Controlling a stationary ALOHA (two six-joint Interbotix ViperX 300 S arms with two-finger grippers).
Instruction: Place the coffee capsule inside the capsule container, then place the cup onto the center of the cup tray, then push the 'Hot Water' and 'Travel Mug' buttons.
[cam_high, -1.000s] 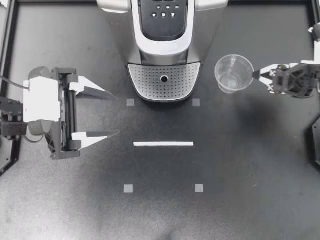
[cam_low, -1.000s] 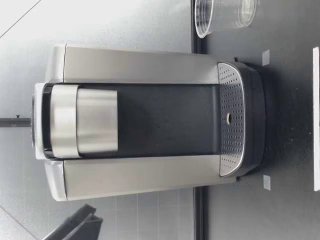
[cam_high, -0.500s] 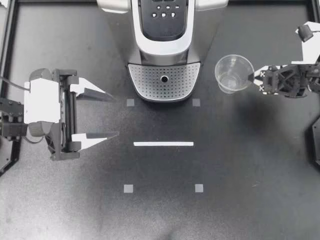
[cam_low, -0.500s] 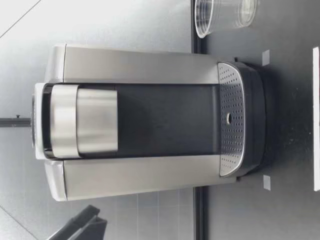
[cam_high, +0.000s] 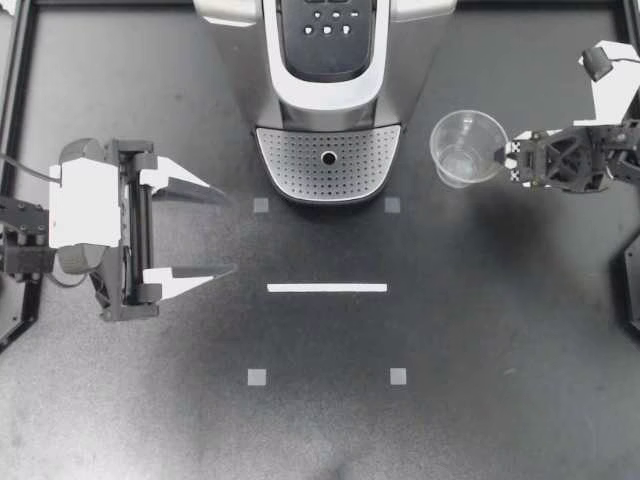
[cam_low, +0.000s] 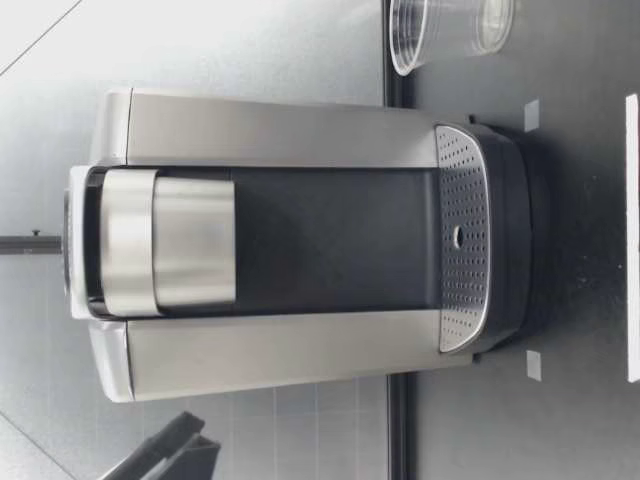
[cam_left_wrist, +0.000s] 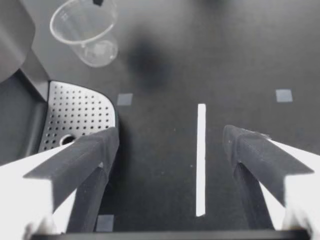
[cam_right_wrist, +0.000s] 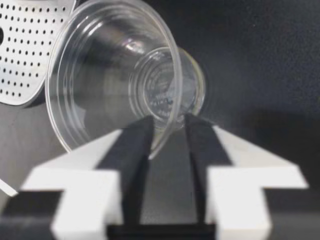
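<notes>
Though cup (cam_high: 466, 146) static, right gripper (cam_high: 503, 157) nearer

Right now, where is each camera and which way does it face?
Top view: above the table, looking straight down on the coffee machine; left gripper and right gripper show.
Low view: table height, facing the machine's front; one dark arm part shows.
Left wrist view: past its open fingers toward the cup tray.
Right wrist view: along fingers pinching the cup.
Both wrist views share cup and tray.
</notes>
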